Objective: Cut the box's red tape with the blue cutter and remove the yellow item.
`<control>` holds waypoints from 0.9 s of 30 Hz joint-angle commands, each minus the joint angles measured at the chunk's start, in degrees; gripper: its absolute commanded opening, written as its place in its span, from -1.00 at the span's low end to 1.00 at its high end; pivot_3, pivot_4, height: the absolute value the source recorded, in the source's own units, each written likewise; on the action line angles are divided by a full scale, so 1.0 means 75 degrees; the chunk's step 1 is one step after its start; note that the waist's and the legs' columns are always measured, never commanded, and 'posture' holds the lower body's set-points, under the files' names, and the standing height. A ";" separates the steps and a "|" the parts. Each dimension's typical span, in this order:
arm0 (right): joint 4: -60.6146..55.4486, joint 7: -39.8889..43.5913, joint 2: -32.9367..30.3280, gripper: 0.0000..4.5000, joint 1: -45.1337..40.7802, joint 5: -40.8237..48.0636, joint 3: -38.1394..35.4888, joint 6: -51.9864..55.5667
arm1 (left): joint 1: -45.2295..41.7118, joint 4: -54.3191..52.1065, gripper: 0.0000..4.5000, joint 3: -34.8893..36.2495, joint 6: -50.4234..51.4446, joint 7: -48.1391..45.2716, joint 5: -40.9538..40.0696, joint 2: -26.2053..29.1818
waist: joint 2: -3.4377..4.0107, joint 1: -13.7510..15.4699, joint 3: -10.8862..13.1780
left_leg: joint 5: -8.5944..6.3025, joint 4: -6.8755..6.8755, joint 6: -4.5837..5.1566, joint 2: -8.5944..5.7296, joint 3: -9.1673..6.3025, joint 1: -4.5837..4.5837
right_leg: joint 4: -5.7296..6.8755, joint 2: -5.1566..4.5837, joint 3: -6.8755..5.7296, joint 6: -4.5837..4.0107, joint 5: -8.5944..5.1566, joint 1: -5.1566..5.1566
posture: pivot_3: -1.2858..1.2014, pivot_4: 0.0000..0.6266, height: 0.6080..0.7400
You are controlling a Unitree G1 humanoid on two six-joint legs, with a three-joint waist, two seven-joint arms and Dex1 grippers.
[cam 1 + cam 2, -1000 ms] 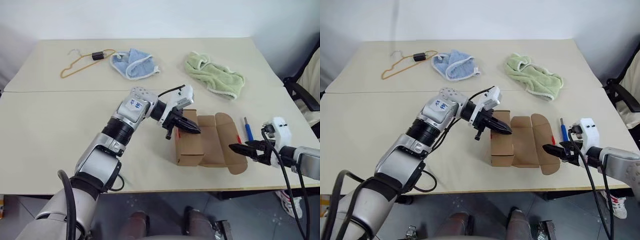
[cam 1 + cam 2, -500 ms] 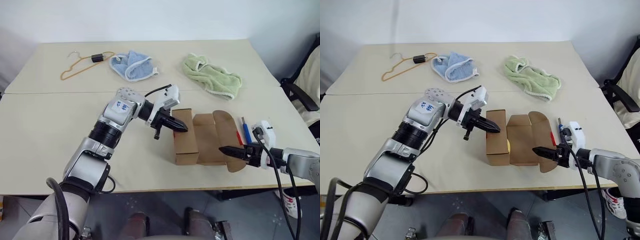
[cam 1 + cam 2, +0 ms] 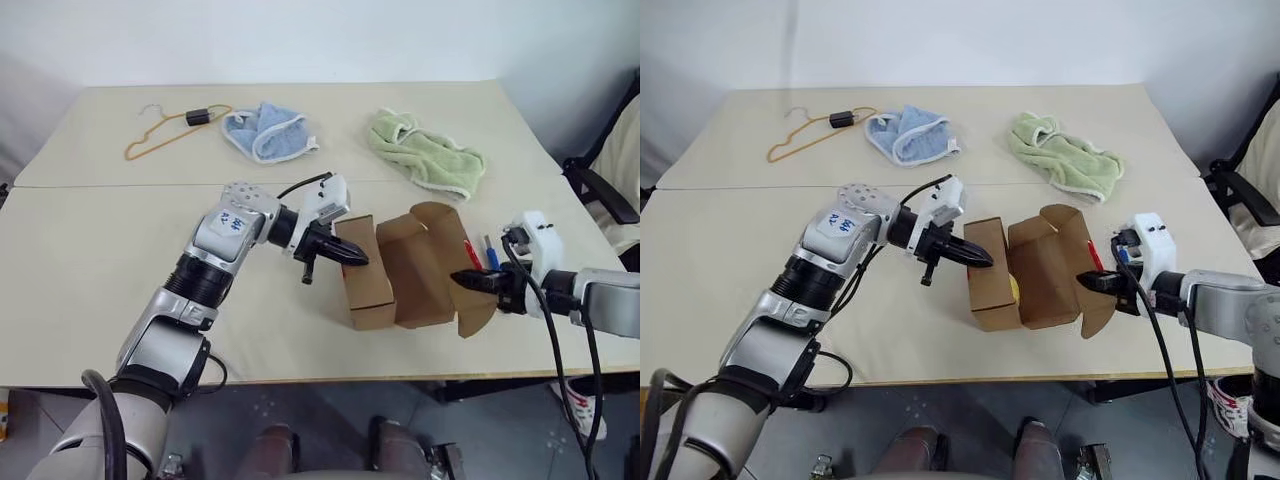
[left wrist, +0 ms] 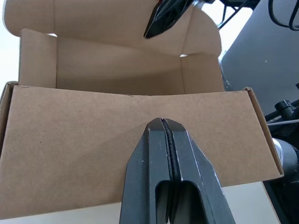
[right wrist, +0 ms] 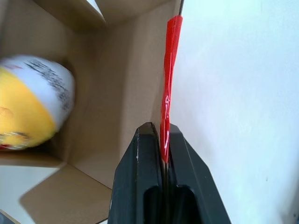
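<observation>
Nearest the table's front edge (image 3: pixel 300 372): the box (image 3: pixel 368 290), open, lying with its mouth turned toward the right arm, flaps spread on that side. At the box's right, the right gripper (image 3: pixel 470 279), fingers pressed together on the edge of the outer flap (image 3: pixel 470 305), pinching it where the red tape (image 5: pixel 169 84) runs along the flap's rim; tape seen edge-on in the right wrist view, rising straight out from between the fingertips. At the box's left, the left gripper (image 3: pixel 355 257), fingers pressed together and holding nothing, tips resting on or just over the box's top panel; contact not certain. Inside the box, toward its floor: the yellow item (image 3: pixel 1014 290), a sliver visible at the mouth in the head view, larger in the right wrist view (image 5: pixel 32 105), lying just past the pinched flap and to one side of the right fingers. Just beyond the box's right flaps, on the table: the blue cutter (image 3: pixel 491 253), long axis running away from the front edge, untouched, close by the right wrist. Judged relation for the coming move: yellow item reachable only through the right-facing mouth, hence nearer the right gripper, at present occupied with the flap; left gripper walled off from it by cardboard. Well beyond the box, toward the far edge: green towel (image 3: pixel 428 152), blue cloth (image 3: pixel 268 131), orange wire hanger (image 3: pixel 170 128).
</observation>
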 commanded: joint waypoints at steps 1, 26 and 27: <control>-0.0503 -0.0963 0.0408 -0.99 -0.0504 0.0627 -0.0566 0.0612 | 0.0473 0.0134 -1.00 -0.0355 0.0334 0.0188 0.0262 0.0141 | 0.0001 -0.0003 -0.0001 | 0.0000 0.0000 0.0000 -0.0001 0.0000 0.0001 | 0.0001 0.0000 0.0001 0.0000 0.0000 0.0000 | 0.03 -0.52 1.00; -0.1952 -0.6705 -0.2688 -0.99 -0.1260 0.6180 0.3255 -0.4811 | 0.0785 -0.0123 -1.00 -0.0656 -0.0127 0.0515 0.0568 0.0383 | 0.0010 -0.0016 -0.0012 | -0.0001 -0.0001 0.0009 0.0007 0.0019 0.0017 | 0.0011 0.0005 0.0015 -0.0010 -0.0003 0.0003 | 0.03 -0.52 1.00; -0.1964 -0.6614 -0.2780 -0.99 -0.1456 0.6180 0.3347 -0.4818 | 0.0789 -0.0165 -1.00 -0.0677 -0.0131 0.0504 0.0561 0.0406 | 0.0010 -0.0016 -0.0011 | -0.0001 -0.0002 0.0009 0.0007 0.0018 0.0017 | 0.0010 0.0005 0.0014 -0.0011 -0.0004 0.0003 | 0.03 -0.52 1.00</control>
